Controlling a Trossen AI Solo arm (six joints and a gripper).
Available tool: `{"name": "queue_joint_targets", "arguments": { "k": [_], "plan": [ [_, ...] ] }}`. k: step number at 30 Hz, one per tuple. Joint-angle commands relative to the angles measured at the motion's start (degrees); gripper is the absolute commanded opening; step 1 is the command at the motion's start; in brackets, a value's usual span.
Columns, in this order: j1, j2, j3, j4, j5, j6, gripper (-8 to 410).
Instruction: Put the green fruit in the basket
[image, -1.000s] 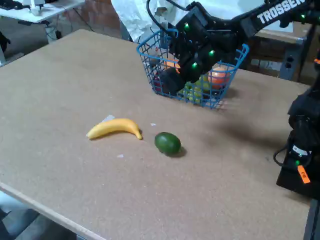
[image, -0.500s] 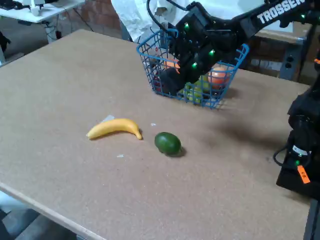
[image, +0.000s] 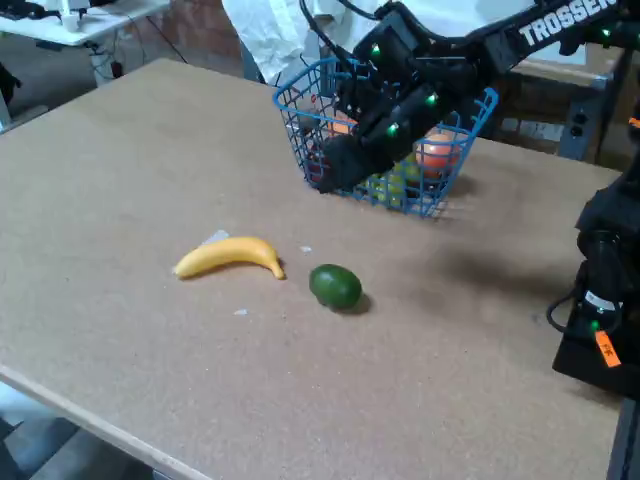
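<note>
Green fruit (image: 335, 286) lies on the worktop (image: 120, 180), roughly mid-surface in the fixed view, nothing touching it. Dark green, egg-shaped, small shadow on its right side. Yellow banana (image: 229, 255) sits just left of it, a small gap between them, curve arching up. A pale scrap pokes out behind the banana's upper edge; can't tell what it is.

Blue wire basket (image: 297, 98) stands further back and to the right, well apart from the green fruit. Through the mesh: an orange-red round fruit (image: 437, 152) and a cluster of light yellow-green grapes (image: 392, 186). A reddish item at the basket's left end is mostly hidden.

Arm comes in from the upper right, black, white TROSSEN lettering on the link, green LEDs lit along the wrist section. It slopes down-left across the front of the basket. Pincer (image: 335, 168) is the low end, in front of the basket's near-left wall, above the worktop, pointing down-left. It's a dark mass against the mesh, so can't tell whether the jaws are apart or together. Nothing seen held in it.

Arm base (image: 600, 300) sits at the right edge.
</note>
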Motion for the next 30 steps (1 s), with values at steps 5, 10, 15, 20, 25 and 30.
{"name": "queue_joint_targets", "arguments": {
  "k": [5, 10, 15, 20, 25, 30],
  "plan": [
    [0.4, 0.0, 0.0, -6.9, -3.8, -0.2, 220],
    [0.9, 0.0, 0.0, -12.8, -3.7, 0.2, 220],
    [3.0, 0.0, 0.0, -14.6, -1.7, 1.4, 220],
    [5.9, 0.0, 0.0, -14.0, 1.4, 1.4, 220],
    [6.9, 0.1, 0.0, -14.3, 1.4, 3.1, 220],
    [7.3, 0.1, 0.0, -15.2, 1.3, 4.6, 227]
  ]
}}
